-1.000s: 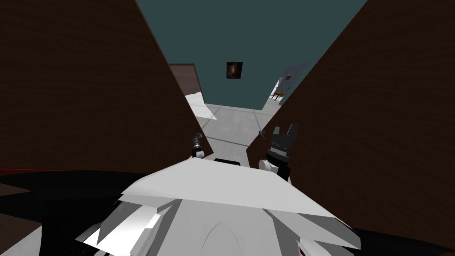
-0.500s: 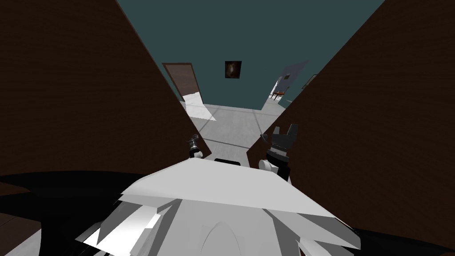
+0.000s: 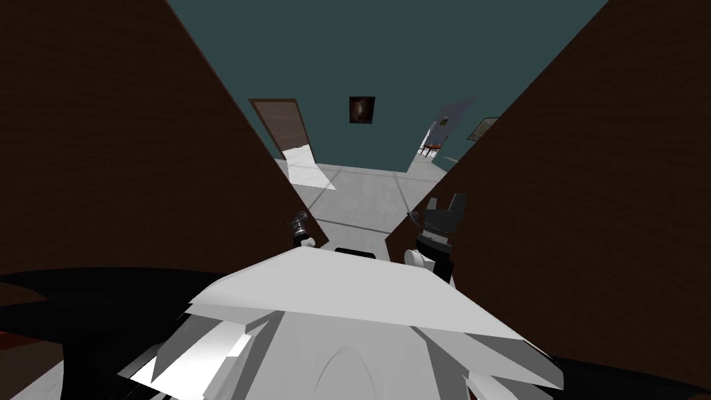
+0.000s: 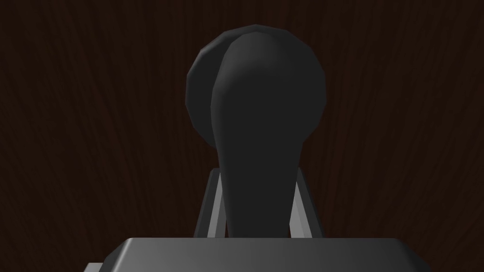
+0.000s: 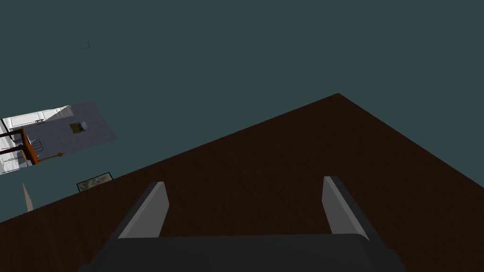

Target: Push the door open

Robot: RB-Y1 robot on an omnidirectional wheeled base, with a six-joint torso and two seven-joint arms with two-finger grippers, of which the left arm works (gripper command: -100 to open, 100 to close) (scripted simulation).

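**Head view.** A dark brown wood-grain door (image 3: 125, 139) rises at left and a matching dark brown panel (image 3: 590, 180) at right. Between them a pale grey floor (image 3: 361, 201) runs to a far teal wall (image 3: 389, 55). The left gripper (image 3: 303, 223) sits at the door's free edge, beside the gap. The right gripper (image 3: 444, 205) hovers just beside the right panel.

**Left wrist view.** The two fingers (image 4: 210, 208) are clamped on the sides of a dark lever handle (image 4: 257, 108), which has a round base plate and is mounted on the door.

**Right wrist view.** The fingers (image 5: 149, 208) stand wide apart, touching nothing, before the brown panel.
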